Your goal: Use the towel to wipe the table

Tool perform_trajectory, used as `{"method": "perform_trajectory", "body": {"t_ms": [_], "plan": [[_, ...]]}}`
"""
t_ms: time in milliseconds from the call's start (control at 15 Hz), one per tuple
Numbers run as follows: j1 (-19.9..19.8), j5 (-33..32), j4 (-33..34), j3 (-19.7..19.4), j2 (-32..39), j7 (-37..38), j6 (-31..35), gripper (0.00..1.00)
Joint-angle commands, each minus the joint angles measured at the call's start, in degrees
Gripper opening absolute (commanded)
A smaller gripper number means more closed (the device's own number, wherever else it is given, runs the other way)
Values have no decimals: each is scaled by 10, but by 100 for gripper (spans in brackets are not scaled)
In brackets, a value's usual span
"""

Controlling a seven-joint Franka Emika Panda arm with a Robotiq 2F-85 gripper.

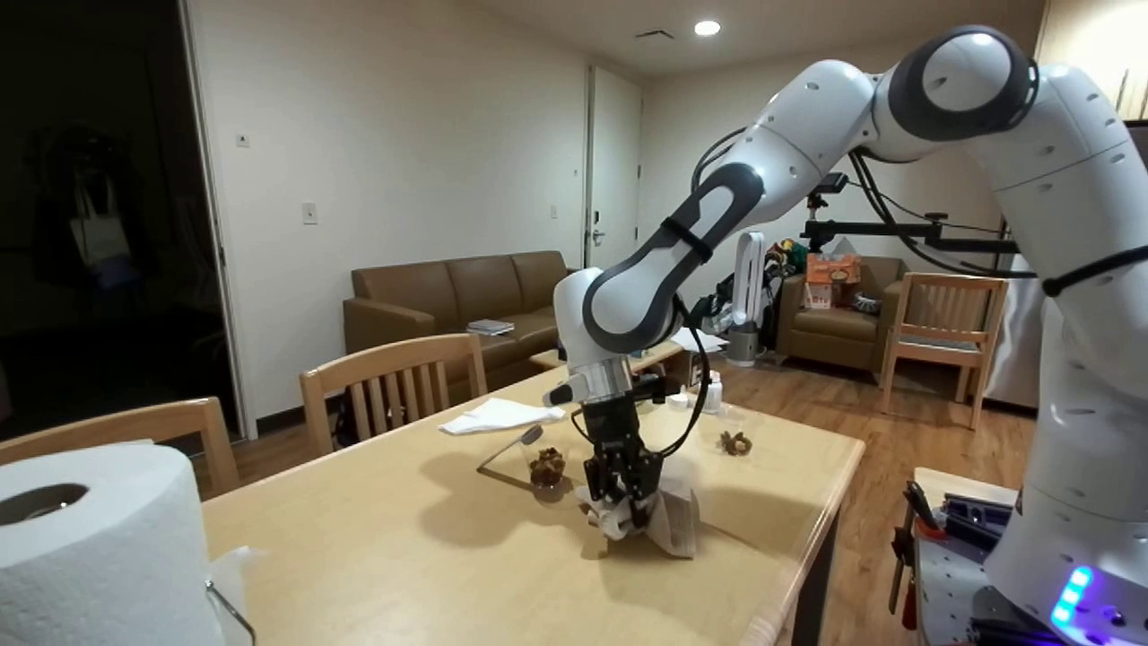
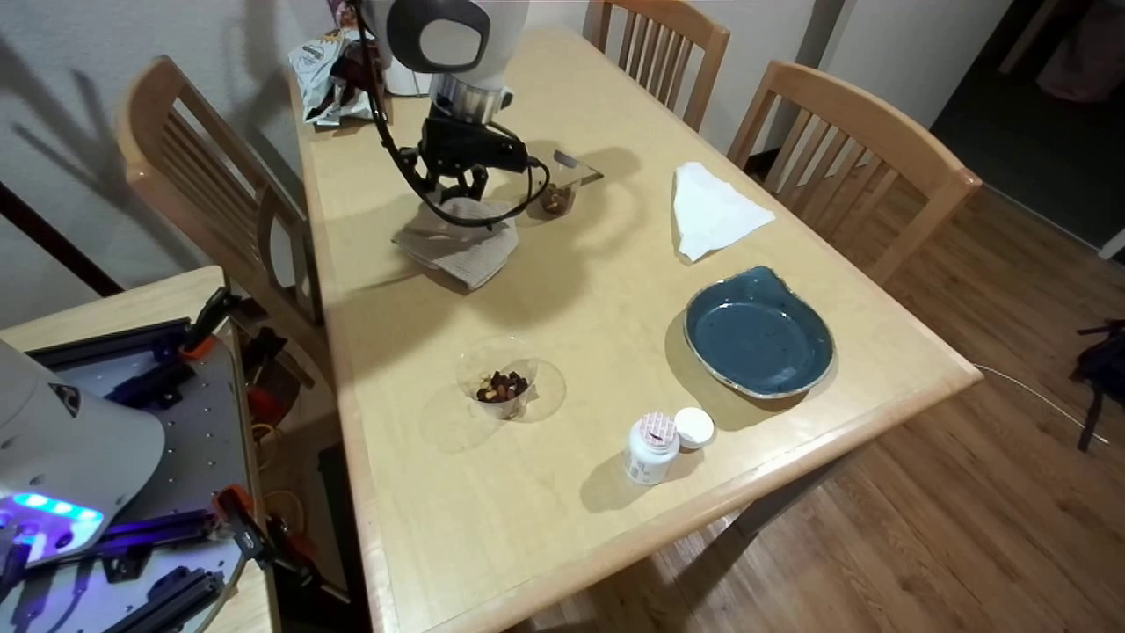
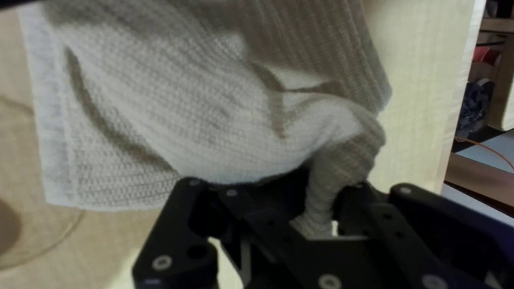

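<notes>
Pale grey-beige ribbed cloth makes up the small rumpled towel [image 2: 461, 248], which lies on the long rectangular table of light tan wood [image 2: 598, 352], nearer the long edge by the robot's white base [image 2: 88, 431] than the opposite long edge. Its loose part drapes down and appears to touch the wood. The black two-fingered gripper [image 1: 621, 508] points down at it, jaws standing only slightly apart with a twisted fold of the towel between them — a pinch by the look of it, though whether firm or slack cannot be told.

The towel should prove light, limp and hard to damage. Its ribbed weave ought to give the fingers good purchase and drag a little on the smooth top. Being soft, it should follow a pull better than a push, and a free corner may fold under mid-stroke. The best hold would be a bunched ridge near the middle, several layers deep, leaving a broad skirt flat for wiping; a hold at the hem alone would likely trail the cloth like a tail. In the wrist view most of the towel spreads to one side of the fingers, so a more central grip may wipe better. The clear plastic cup of brown bits [image 2: 568, 180], near the towel toward the opposite long edge, looks light — a swinging corner could tip it.
</notes>
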Motion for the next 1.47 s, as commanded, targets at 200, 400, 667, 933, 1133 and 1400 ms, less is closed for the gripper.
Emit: {"method": "perform_trajectory", "body": {"t_ms": [200, 400, 667, 933, 1133, 1400], "plan": [[-24, 9, 12, 13, 16, -18, 1, 63], [-29, 16, 8, 16, 12, -21, 3, 82], [-35, 20, 1, 20, 5, -22, -1, 100], [-32, 19, -7, 15, -8, -2, 12, 100], [-26, 8, 12, 13, 8, 0, -1, 100], [-27, 8, 11, 13, 6, 0, -1, 100]]}}
